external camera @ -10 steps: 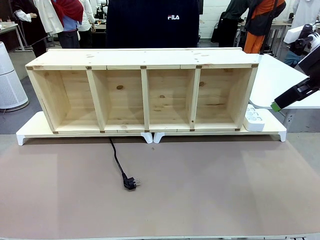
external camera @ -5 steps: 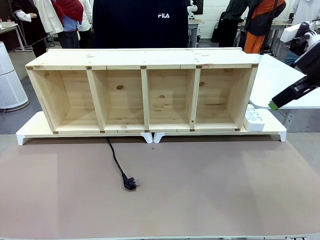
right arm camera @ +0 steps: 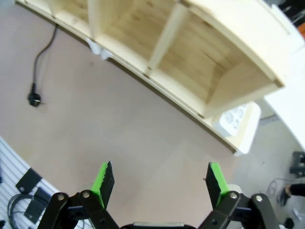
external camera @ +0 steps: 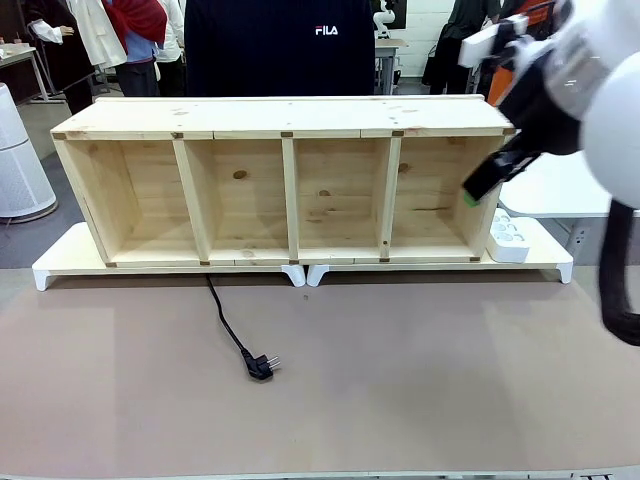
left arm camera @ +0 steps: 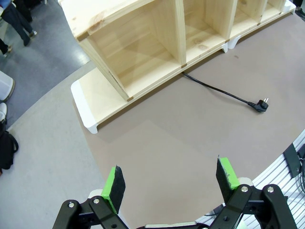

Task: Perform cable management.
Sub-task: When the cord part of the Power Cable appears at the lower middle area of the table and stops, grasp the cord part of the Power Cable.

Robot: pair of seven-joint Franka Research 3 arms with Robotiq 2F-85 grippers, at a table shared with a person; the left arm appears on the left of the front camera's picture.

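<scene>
Here, nearest the robot, the left gripper (left arm camera: pixel 171 183) hangs over the desk's left front, jaws wide and empty, likely waiting. The right gripper (right arm camera: pixel 157 183), equally wide and empty, looks down at the desk's right side, probably lining up a pick. The cable (external camera: pixel 232 330) trails loose from under the wooden shelf (external camera: pixel 290 130) to its plug (external camera: pixel 262 367) left of the desk's middle; the power strip (external camera: pixel 508 237) sits at the white riser's (external camera: pixel 60 262) right end. Since a second ago, the right arm has swung in from the right edge.
</scene>
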